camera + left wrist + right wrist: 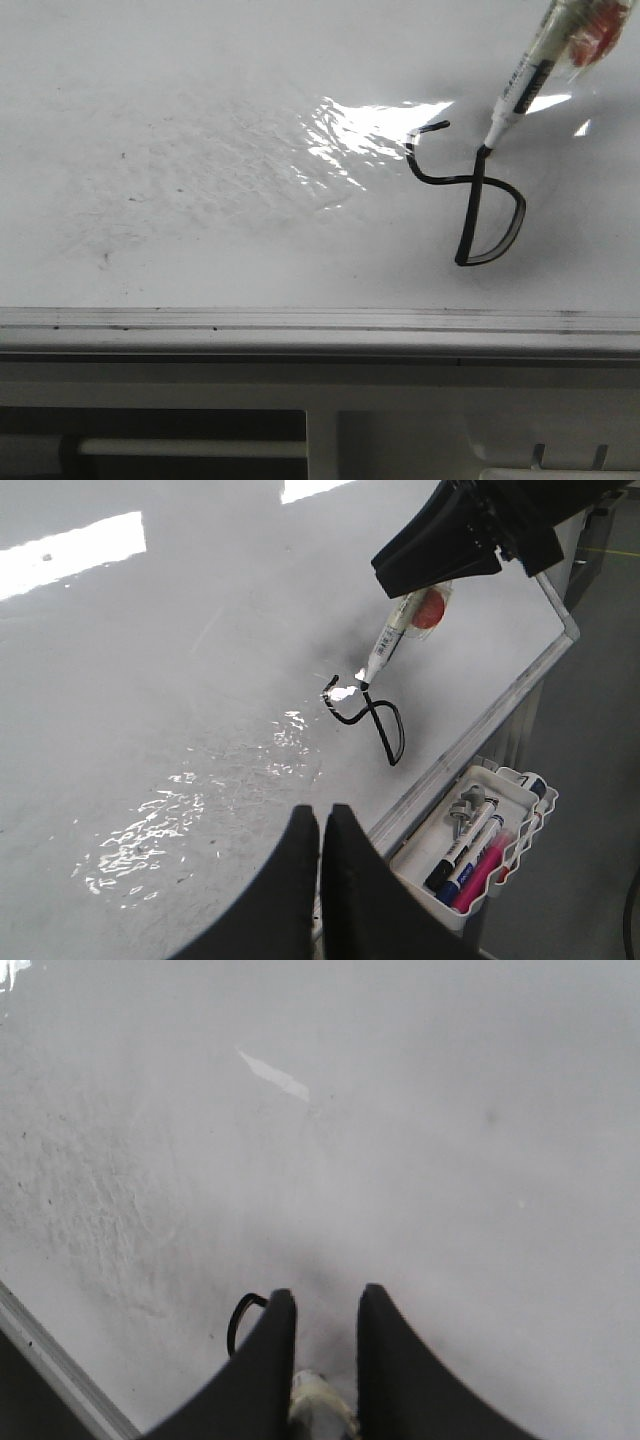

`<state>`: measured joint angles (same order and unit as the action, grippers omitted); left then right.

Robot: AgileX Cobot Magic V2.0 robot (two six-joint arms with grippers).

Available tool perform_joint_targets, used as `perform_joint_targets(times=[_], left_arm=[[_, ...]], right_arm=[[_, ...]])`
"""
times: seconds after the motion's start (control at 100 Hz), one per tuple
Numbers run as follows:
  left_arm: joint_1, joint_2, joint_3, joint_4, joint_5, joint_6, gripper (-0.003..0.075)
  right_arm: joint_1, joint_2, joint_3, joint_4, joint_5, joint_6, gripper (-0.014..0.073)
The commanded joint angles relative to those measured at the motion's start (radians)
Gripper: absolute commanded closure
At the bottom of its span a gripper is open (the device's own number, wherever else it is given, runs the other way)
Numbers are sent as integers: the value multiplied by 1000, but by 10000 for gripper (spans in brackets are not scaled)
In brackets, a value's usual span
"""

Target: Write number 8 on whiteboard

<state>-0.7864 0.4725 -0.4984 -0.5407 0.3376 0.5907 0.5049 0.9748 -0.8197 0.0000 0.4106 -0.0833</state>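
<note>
Front view: my right gripper [322, 1360] clamps the marker [522, 85], tip on the number 8 [470, 195], right side of the whiteboard [200, 200]. Lower loop done, upper loop open: keep light pressure, curve left to the start hook. Left gripper [322, 840] pinched shut, empty. Marker print unreadable (too blurred).
</note>
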Motion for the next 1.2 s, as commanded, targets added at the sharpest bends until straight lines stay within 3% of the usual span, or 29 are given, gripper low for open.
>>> perform_joint_targets(times=[0.0, 0.89, 1.07, 1.08, 1.19], left_arm=[[1, 8, -28, -24, -62, -12, 741], [1, 8, -28, -26, -41, -12, 741], [1, 8, -28, -26, -1, -12, 741], [-62, 8, -28, -26, -1, -12, 741], [-62, 8, -28, -26, -1, -12, 732]], right_arm=[[-17, 15, -51, -80, -108, -31, 636], [41, 59, -90, -19, -223, -31, 636], [51, 25, -90, 6, -151, -31, 636], [55, 21, -90, 6, -142, -31, 636], [111, -58, -90, 6, -60, -36, 638]])
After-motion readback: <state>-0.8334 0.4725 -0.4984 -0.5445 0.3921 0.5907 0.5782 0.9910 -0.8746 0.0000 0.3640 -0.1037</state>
